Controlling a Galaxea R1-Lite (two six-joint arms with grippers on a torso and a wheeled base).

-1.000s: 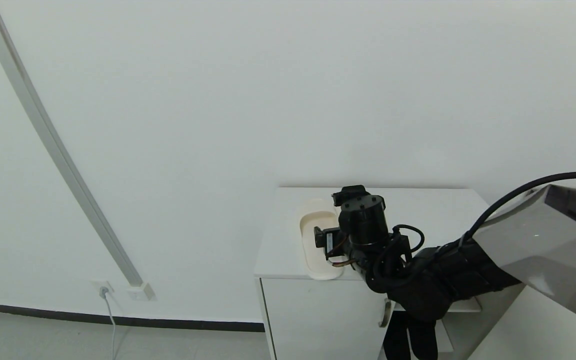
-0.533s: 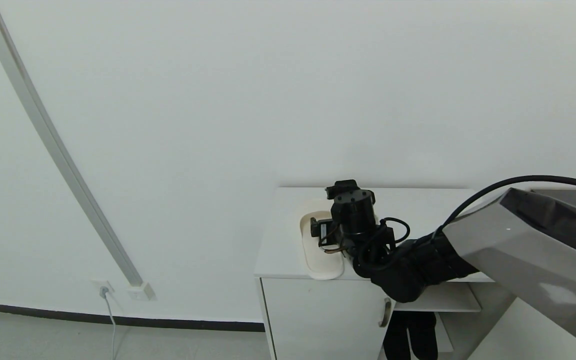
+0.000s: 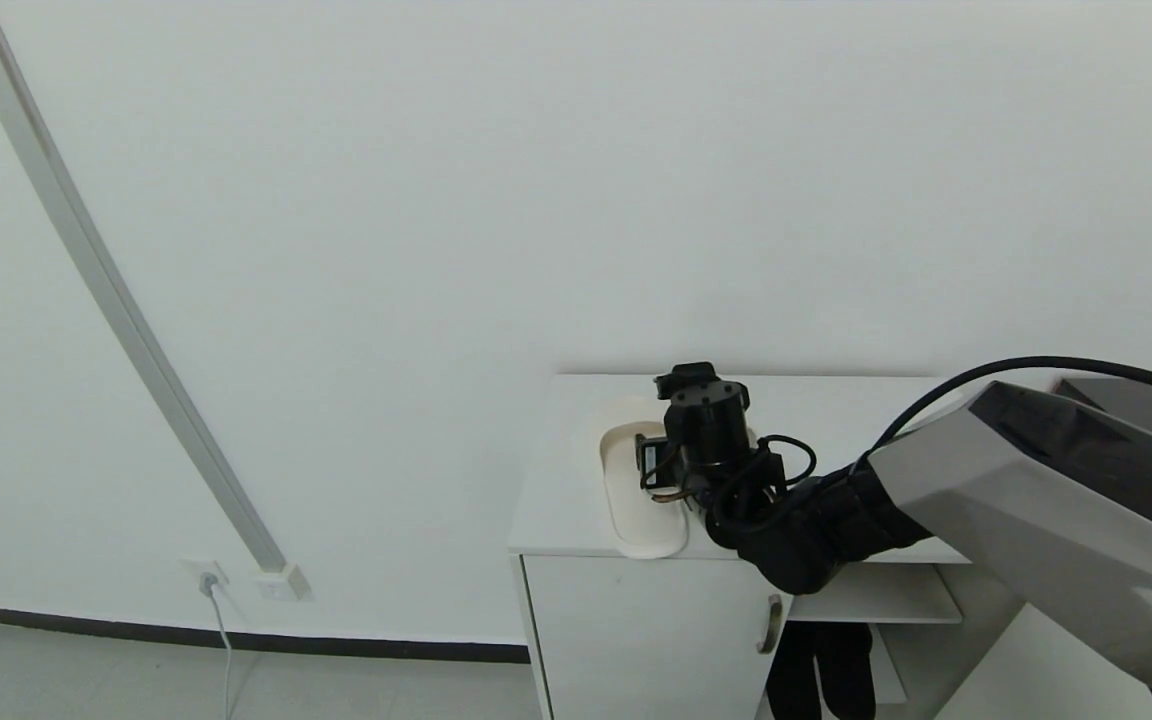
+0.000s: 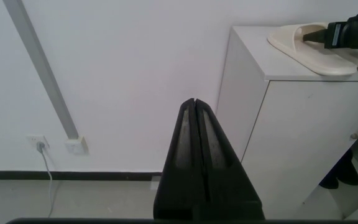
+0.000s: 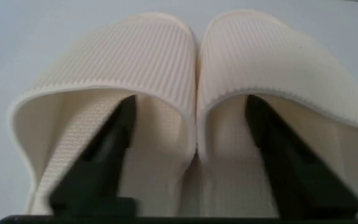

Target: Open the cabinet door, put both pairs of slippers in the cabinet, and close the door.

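A pair of cream slippers [image 3: 636,500] [image 5: 135,62] lies side by side on top of the white cabinet [image 3: 556,500], near its left edge. My right gripper [image 5: 194,106] is open above them, one finger inside each slipper's opening and the two inner walls between the fingers. A black pair of slippers [image 3: 826,670] stands on the cabinet's lower shelf, where the right side is open. The left door with its handle [image 3: 771,625] is closed. My left gripper [image 4: 194,106] is shut and empty, low and to the left of the cabinet [image 4: 278,124].
The cabinet stands against a white wall. A grey cable duct [image 3: 106,290] runs diagonally down the wall to a socket with a plugged cable [image 3: 206,580]. Bare floor lies left of the cabinet.
My right arm has pushed farther back and slightly left over the cabinet top, bringing the gripper onto the cream slippers. The slippers have not shifted.
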